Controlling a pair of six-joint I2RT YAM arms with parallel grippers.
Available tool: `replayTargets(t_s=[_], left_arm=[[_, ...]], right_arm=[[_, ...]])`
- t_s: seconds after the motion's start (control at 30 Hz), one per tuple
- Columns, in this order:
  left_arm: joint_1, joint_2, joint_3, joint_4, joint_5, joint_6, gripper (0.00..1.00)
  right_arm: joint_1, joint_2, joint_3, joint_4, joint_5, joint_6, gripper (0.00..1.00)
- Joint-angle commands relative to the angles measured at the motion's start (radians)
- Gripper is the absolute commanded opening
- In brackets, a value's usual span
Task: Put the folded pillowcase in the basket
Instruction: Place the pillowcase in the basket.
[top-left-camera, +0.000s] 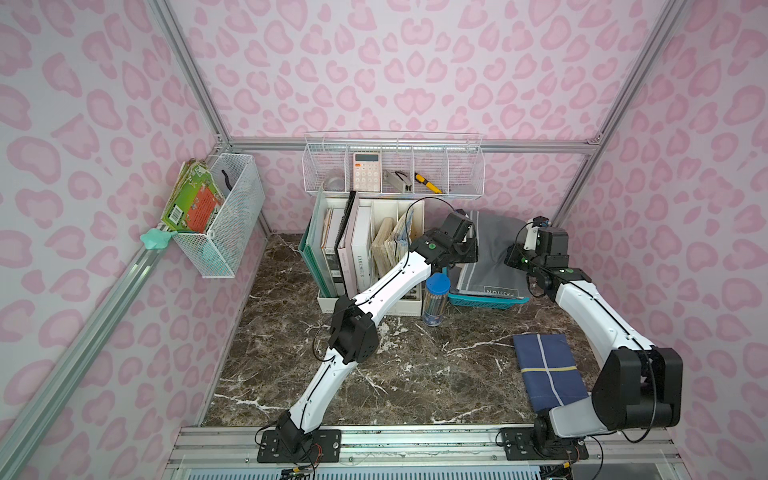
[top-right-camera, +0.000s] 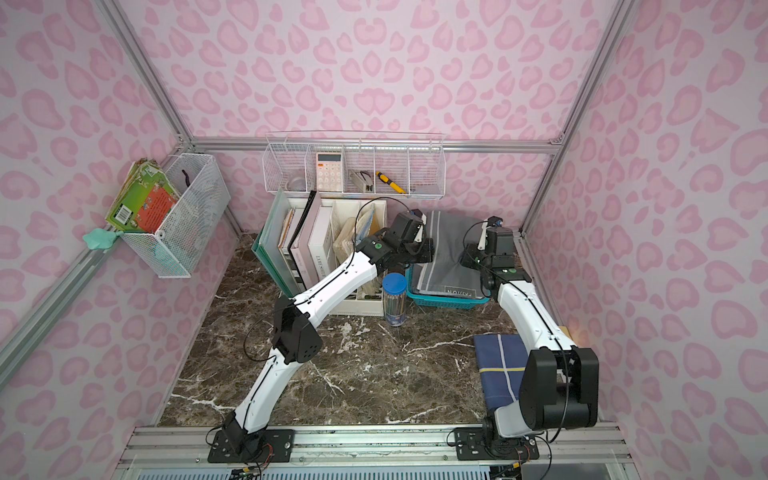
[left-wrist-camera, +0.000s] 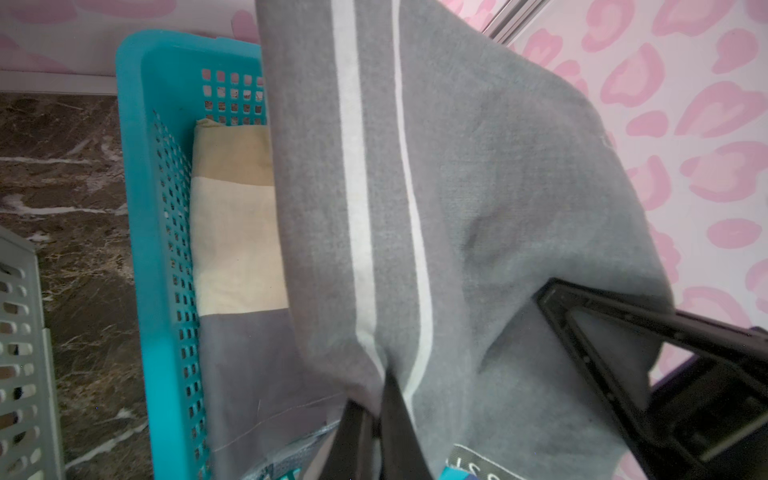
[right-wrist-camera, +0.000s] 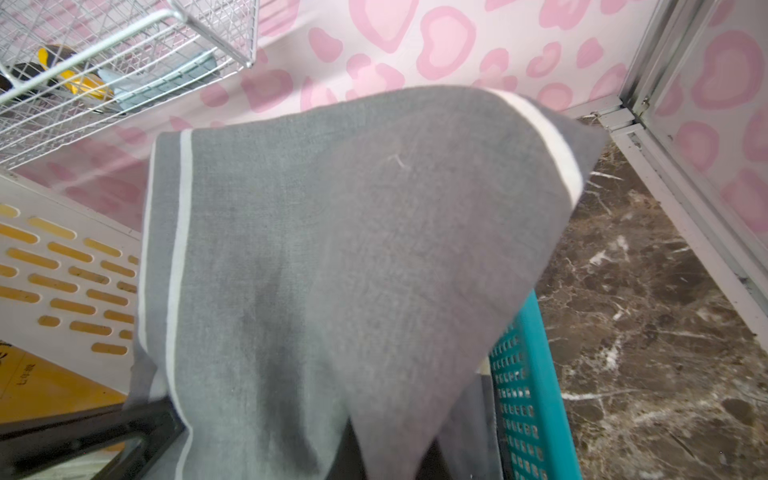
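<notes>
- Marble table: I see both arms reaching to its far right corner.
- File organizer: full of books, just left of the basket.
- Grey pillowcase: folded, white stripes. It is held up over the basket and covers most of it. The label end is low at the front rim, and the far end lifts toward the back wall, so it isn't lying flat.
- Basket: teal, lattice sides, against the back wall.
- Navy folded cloth: flat on the table, well apart from the basket, by the right arm.
- Beige-and-grey folded cloth: lying inside the basket under the pillowcase.
- Left gripper: jaws pinched tight on the pillowcase's left edge.
- Right gripper: jaws closed on the pillowcase's other side. Fabric drapes over the fingers and I can't see the tips.
- Pencil jar: blue lid, upright, between organizer and basket.
</notes>
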Motion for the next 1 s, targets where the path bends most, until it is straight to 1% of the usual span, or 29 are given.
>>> replayTargets(t_s=[0.0,0.47,0.83,0.87,0.9,0.93,0.97], left_arm=[[0.010,0.017,0.009,0.040,0.012,0.017,0.00],[0.047,0.098,0.017,0.083,0.032,0.016,0.00],[0.053,0.107,0.017,0.072,-0.026,0.016,0.00],[0.055,0.108,0.016,0.069,-0.025,0.014,0.06],[0.056,0.109,0.016,0.067,-0.025,0.011,0.12],[0.058,0.110,0.016,0.066,-0.024,0.010,0.19],[0.060,0.110,0.016,0.063,-0.024,0.009,0.25]], right_arm=[[0.000,0.026,0.010,0.076,-0.015,0.014,0.00],[0.000,0.149,0.030,0.107,0.004,0.000,0.00],[0.003,0.258,0.102,0.093,-0.015,-0.013,0.00],[0.003,0.267,0.111,0.084,-0.014,-0.013,0.00],[0.003,0.273,0.119,0.077,-0.011,-0.014,0.04],[0.005,0.279,0.126,0.068,-0.010,-0.015,0.10],[0.006,0.286,0.134,0.059,-0.010,-0.017,0.20]])
